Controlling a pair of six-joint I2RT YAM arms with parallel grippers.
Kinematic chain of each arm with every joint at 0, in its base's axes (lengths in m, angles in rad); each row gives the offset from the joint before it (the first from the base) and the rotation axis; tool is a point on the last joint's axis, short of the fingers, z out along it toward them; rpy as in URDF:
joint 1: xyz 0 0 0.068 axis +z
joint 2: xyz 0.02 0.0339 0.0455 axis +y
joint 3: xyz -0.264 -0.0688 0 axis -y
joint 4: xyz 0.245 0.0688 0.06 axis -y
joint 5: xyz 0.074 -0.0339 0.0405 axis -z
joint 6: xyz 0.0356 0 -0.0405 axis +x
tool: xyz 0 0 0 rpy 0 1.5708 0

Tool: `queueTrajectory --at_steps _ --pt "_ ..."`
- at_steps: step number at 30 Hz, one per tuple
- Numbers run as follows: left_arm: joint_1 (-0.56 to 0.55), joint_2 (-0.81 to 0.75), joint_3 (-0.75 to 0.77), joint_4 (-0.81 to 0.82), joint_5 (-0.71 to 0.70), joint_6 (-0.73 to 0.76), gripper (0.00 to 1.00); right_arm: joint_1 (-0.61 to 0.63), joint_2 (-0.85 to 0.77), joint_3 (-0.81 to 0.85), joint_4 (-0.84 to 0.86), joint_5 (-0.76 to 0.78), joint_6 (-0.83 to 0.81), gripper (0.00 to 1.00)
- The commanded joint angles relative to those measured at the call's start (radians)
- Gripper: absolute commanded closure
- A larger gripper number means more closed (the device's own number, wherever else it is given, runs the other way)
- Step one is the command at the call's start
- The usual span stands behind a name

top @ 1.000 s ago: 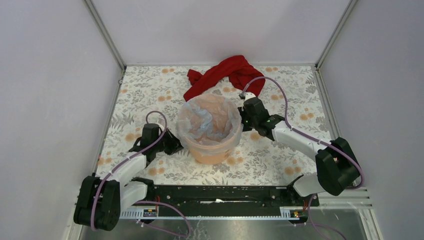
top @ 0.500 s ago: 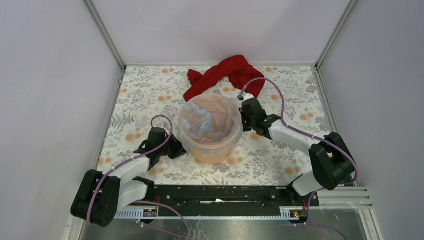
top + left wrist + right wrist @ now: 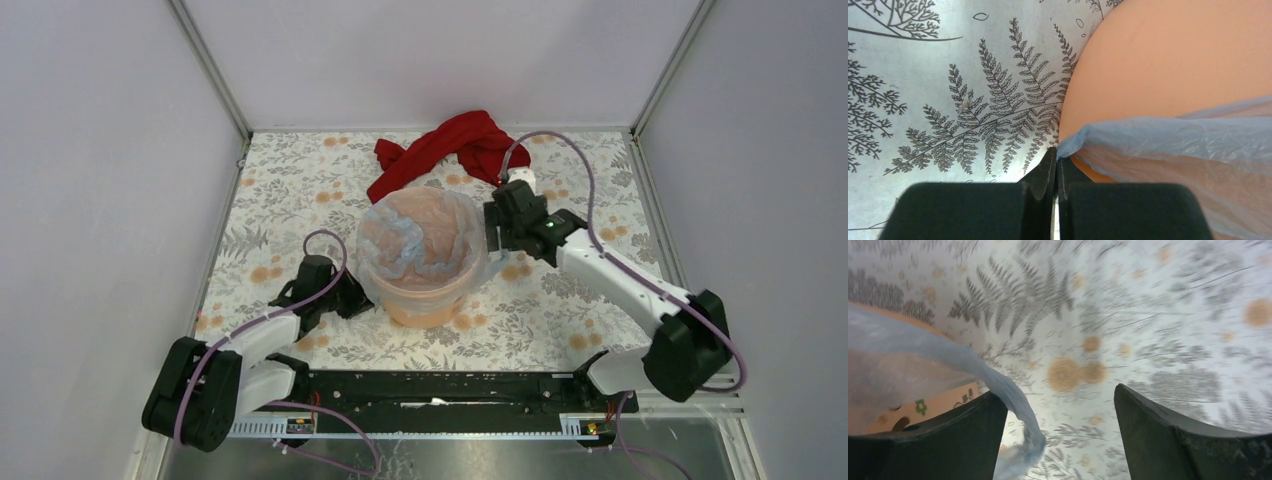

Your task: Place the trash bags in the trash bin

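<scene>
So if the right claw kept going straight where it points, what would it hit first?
Probably the fern-patterned table cover: the right gripper points down at it, jaws open. An edge of the thin pale blue plastic bag hangs beside one finger and might brush first; depth is unclear.

Top camera, fixed high behind the near edge, looks steeply down over the whole floral table (image 3: 300,190); both wrist cameras sit low and very close, left facing the trash bin (image 3: 1173,55) wall, right the table beside it, and all three share the trash bag (image 3: 1173,140) film.
</scene>
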Motion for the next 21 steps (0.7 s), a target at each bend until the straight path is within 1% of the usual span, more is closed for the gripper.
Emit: queueTrajectory --at_steps 1,4,7,10,12,14,17,21 --pt "-0.007 -0.023 0.004 0.009 0.009 0.016 1.00 0.000 -0.122 0.172 -0.216 0.259 -0.059 0.15" --pt "-0.007 -0.016 0.003 0.012 0.016 0.024 1.00 0.009 -0.118 0.313 -0.244 0.264 -0.127 0.15" --pt "-0.007 -0.010 0.010 0.012 0.019 0.029 1.00 0.063 -0.069 0.448 -0.222 0.223 -0.187 0.14" --pt "-0.006 -0.009 0.015 0.014 0.015 0.025 1.00 0.079 0.025 0.639 -0.287 0.180 -0.165 0.13" --pt "-0.007 -0.009 0.018 0.018 0.018 0.019 1.00 0.080 0.050 0.669 -0.298 0.143 -0.146 0.11" --pt "-0.007 -0.012 0.022 0.016 0.023 0.020 1.00 0.079 0.030 0.591 -0.273 0.167 -0.130 0.09" --pt "-0.007 -0.033 0.017 0.006 0.019 0.019 1.00 0.079 -0.051 0.379 -0.188 0.180 -0.095 0.10" --pt "-0.007 -0.043 0.024 -0.017 0.019 0.030 1.00 0.079 -0.150 0.127 -0.081 0.203 -0.033 0.15"
